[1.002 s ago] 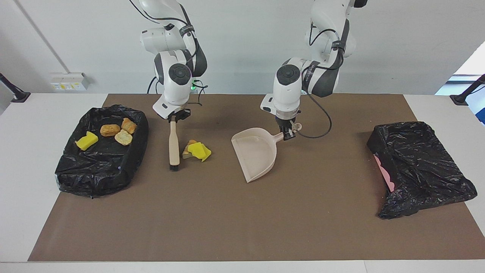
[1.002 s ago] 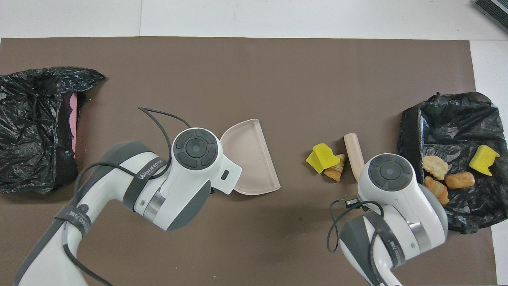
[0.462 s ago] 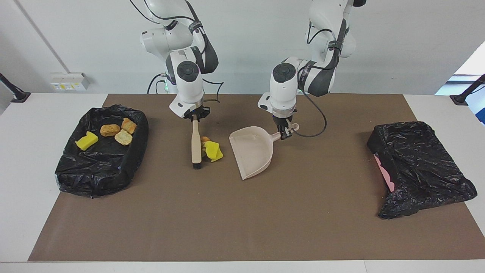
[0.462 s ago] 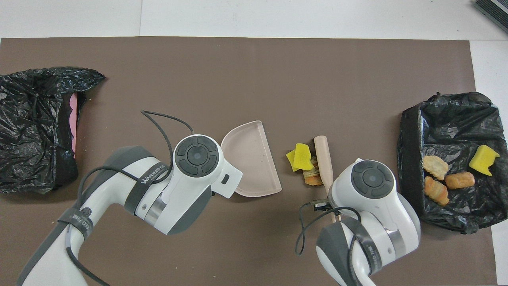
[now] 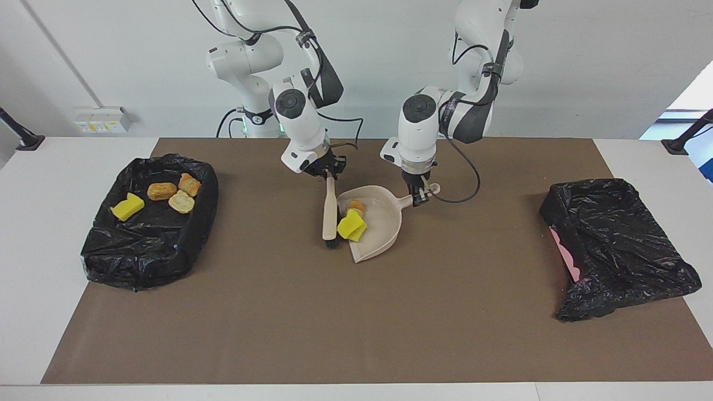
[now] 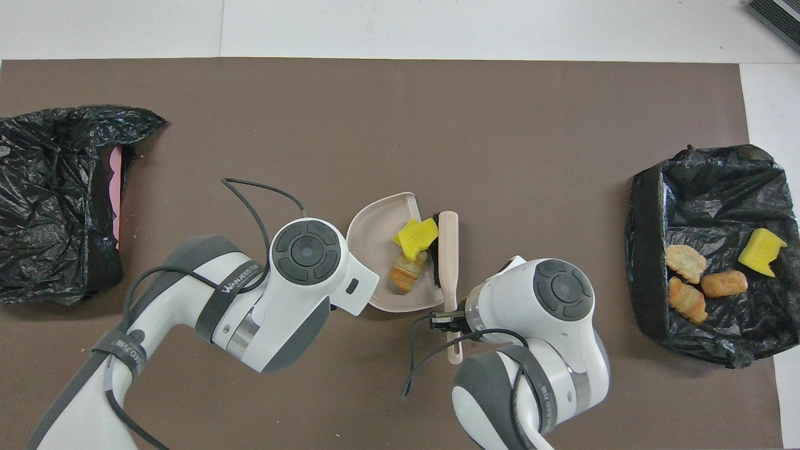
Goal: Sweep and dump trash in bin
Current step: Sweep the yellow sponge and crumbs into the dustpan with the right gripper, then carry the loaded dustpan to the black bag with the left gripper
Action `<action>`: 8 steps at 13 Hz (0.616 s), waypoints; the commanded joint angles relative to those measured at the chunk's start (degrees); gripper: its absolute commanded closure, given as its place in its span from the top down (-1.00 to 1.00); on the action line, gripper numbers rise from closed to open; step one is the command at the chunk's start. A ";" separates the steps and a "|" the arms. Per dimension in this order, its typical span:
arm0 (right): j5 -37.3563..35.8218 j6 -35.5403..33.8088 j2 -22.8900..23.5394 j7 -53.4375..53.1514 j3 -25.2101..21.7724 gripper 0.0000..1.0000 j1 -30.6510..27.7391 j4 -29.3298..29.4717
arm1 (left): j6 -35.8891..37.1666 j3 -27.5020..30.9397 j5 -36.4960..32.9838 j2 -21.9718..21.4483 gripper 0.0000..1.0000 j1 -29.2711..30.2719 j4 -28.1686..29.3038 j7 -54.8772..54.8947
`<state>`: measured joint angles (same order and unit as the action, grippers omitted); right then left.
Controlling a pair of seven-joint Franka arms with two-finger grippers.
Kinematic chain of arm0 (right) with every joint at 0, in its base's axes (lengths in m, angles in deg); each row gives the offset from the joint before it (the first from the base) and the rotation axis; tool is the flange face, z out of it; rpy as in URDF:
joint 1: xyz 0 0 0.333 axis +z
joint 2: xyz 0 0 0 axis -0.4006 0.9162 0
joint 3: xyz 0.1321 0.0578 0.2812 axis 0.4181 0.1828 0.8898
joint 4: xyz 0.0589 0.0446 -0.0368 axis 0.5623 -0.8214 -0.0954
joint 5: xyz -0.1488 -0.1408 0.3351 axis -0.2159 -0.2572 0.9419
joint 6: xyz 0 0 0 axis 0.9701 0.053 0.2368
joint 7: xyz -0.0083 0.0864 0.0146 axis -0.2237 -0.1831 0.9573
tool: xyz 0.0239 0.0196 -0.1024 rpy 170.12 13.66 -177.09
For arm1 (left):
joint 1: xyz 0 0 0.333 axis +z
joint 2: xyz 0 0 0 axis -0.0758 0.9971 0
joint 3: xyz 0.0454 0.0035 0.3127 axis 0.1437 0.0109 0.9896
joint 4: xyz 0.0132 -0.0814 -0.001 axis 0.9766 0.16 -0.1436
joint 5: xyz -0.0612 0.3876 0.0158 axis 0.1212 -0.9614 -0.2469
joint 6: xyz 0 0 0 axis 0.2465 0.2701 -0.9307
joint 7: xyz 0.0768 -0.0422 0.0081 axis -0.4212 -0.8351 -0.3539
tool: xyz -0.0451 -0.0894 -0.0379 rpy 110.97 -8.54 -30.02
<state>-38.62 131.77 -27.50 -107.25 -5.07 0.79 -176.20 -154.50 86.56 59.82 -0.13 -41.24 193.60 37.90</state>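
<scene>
The right end effector (image 5: 327,174) was clamped shut on the brush (image 5: 330,209) handle, with the bristle end at the open lip of the dustpan (image 5: 384,231). The left end effector (image 5: 419,197) was closed on the dustpan handle, holding the pan flat on the brown mat (image 5: 356,323) of the bench. A yellow sponge piece (image 5: 352,228) and a bread chunk (image 5: 356,207) lay just inside the pan, touching the brush (more trash (image 5: 165,195) sat in the black-lined bin (image 5: 106,250) toward the right arm's end). To finish the sweep well, the brush should press the pieces deeper before the pan lifts, with the lip kept down so nothing rolls back out.
</scene>
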 commanded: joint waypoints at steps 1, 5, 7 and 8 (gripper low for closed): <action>3.10 -1.11 1.76 -0.02 0.03 -1.00 0.73 6.06 | -1.22 0.29 -1.19 -1.82 -1.00 0.15 2.81 1.16; 0.93 -11.91 -4.64 -2.99 -0.85 -1.00 -0.50 8.63 | -1.31 0.29 -1.10 -1.56 -1.00 2.25 2.64 6.33; -5.05 -17.08 -7.73 -7.30 -0.67 -1.00 -1.64 8.62 | -1.40 0.21 -1.10 -0.95 -1.00 4.45 1.94 8.80; -6.29 -19.72 -9.04 -8.71 -0.67 -1.00 -1.56 8.53 | -1.40 0.29 -1.01 -0.77 -1.00 5.59 1.32 10.55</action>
<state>-42.05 115.78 -33.15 -112.73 -6.16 -0.12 -166.79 -154.76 86.88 59.82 -0.13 -37.93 193.86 45.47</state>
